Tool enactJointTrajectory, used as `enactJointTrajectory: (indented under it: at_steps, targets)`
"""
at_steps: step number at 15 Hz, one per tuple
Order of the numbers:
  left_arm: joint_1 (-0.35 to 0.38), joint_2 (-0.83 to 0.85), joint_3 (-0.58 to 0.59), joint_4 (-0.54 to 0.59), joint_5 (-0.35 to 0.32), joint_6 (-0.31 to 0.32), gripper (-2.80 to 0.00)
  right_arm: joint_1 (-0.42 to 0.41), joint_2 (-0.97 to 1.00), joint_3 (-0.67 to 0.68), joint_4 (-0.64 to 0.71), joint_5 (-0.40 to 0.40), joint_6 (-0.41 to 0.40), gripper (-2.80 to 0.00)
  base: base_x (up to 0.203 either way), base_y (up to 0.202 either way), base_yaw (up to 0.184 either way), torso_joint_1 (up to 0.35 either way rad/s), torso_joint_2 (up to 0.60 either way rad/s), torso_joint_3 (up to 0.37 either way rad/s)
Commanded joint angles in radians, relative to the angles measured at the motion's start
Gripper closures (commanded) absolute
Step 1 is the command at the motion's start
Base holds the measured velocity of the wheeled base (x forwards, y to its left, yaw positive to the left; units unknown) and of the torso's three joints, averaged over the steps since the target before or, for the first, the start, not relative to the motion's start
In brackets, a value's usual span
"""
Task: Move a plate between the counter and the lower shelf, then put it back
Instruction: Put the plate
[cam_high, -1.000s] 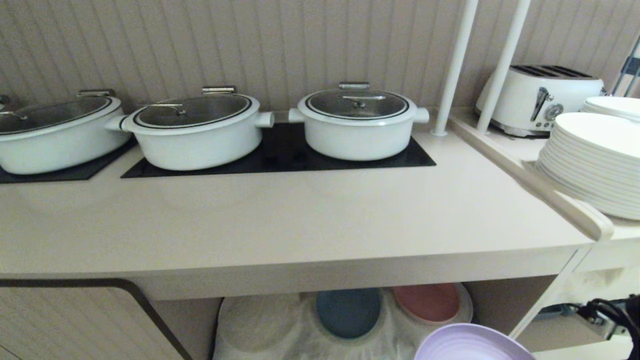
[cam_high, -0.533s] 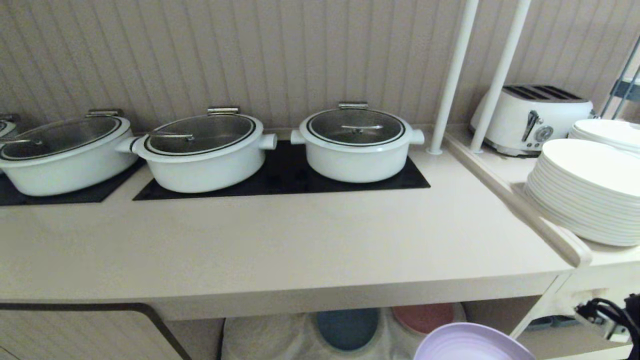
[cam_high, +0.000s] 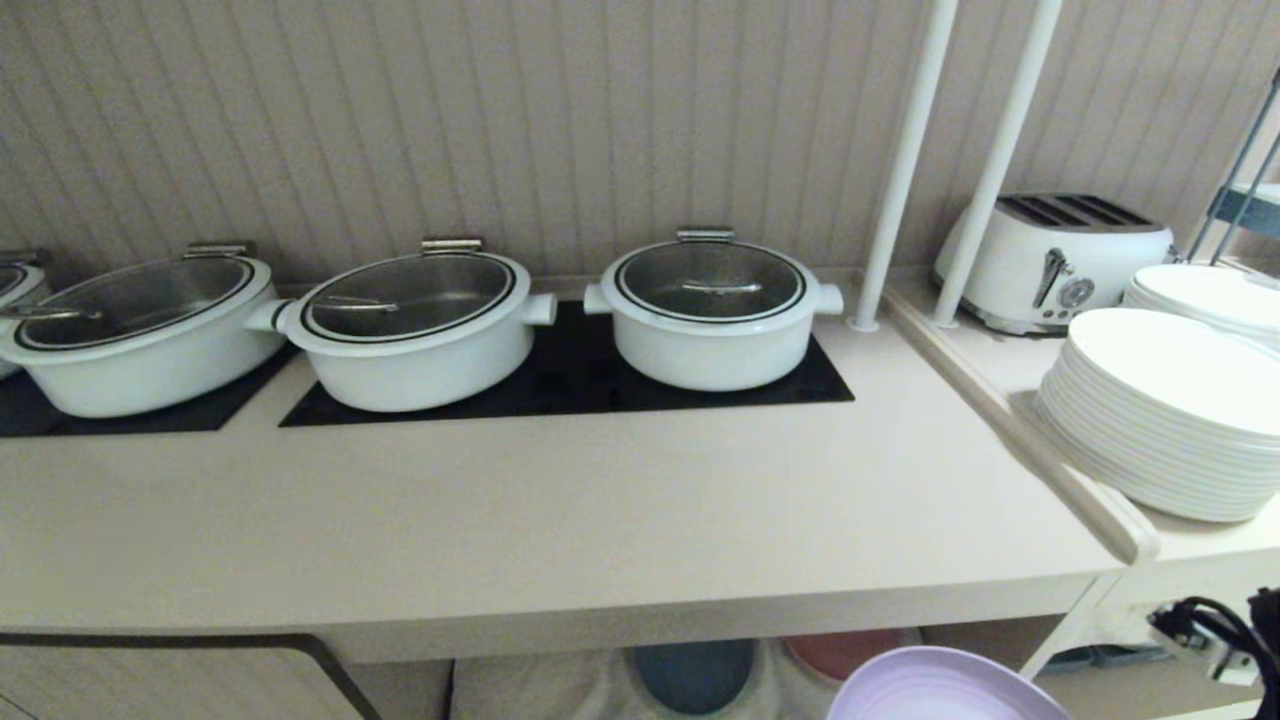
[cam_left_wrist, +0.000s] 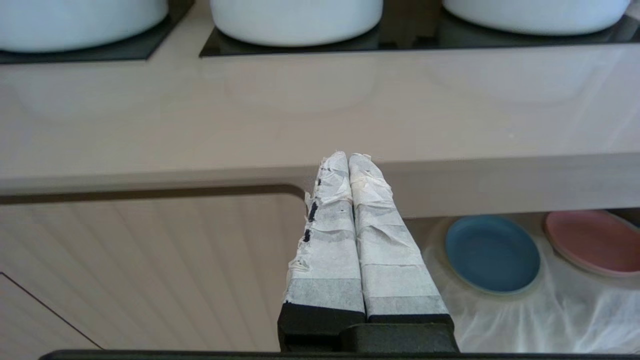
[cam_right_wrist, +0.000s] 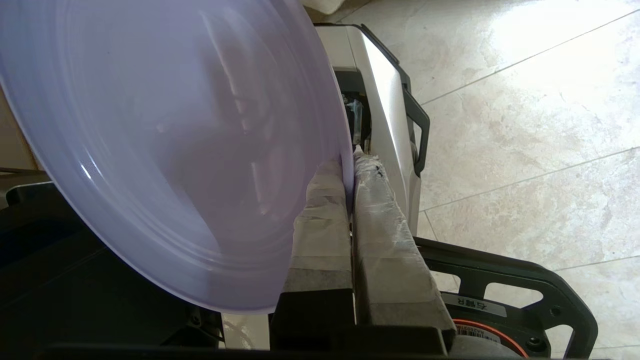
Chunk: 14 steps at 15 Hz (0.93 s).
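A: Head view — where's the plate (cam_high: 940, 688)?

B: Low, in front of the counter (cam_high: 600, 520), outside the lower shelf (cam_high: 560, 690).

A: Left wrist view?

B: Left gripper (cam_left_wrist: 348, 159) pressed together on nothing, idle.

A: Right wrist view?

B: Right gripper (cam_right_wrist: 349, 167) pinches the rim only; the disc hangs beyond its jaws — likely light, stiff, slippery.

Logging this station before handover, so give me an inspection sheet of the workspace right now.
Surface: counter front area bare; black panels at back.
Job's things: plate clamped by its rim; lower shelf cloth-lined.
Clutter: four lidded white pots; blue plate and pink plate on shelf; white plate stack; toaster.
Grippers: right gripper shut on plate; left gripper shut, empty.
Cables: black cable at right.
Surroundings: ribbed wall; tiled floor.
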Motion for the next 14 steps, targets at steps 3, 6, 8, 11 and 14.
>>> enactJointTrajectory:
  at_steps: [3, 6, 8, 11, 14]
  targets:
    - [0.000, 0.000, 0.000, 0.000, 0.000, -0.001, 0.00, 0.000, 0.001, 0.001, 0.002, 0.002, 0.002, 0.00, 0.000, 0.000, 0.000, 0.164, -0.32, -0.158]
    - [0.000, 0.000, 0.000, 0.000, 0.000, -0.001, 0.00, 0.001, 0.000, 0.001, 0.002, 0.002, 0.000, 0.00, 0.000, 0.000, 0.000, 0.164, -0.32, -0.154]
    - [0.000, 0.000, 0.000, 0.000, 0.000, -0.001, 0.00, 0.000, 0.000, 0.003, 0.002, 0.002, 0.000, 0.00, 0.000, 0.000, 0.000, 0.157, -0.31, -0.154]
    - [0.000, 0.000, 0.000, 0.000, 0.000, -0.001, 0.00, 0.002, -0.002, 0.004, 0.004, 0.003, 0.000, 0.00, 0.000, 0.000, 0.000, 0.161, -0.31, -0.151]
    - [0.000, 0.000, 0.000, 0.000, 0.000, -0.001, 0.00, 0.002, -0.002, 0.003, 0.004, 0.003, 0.000, 0.00, 0.000, 0.000, 0.000, 0.115, -0.22, -0.106]
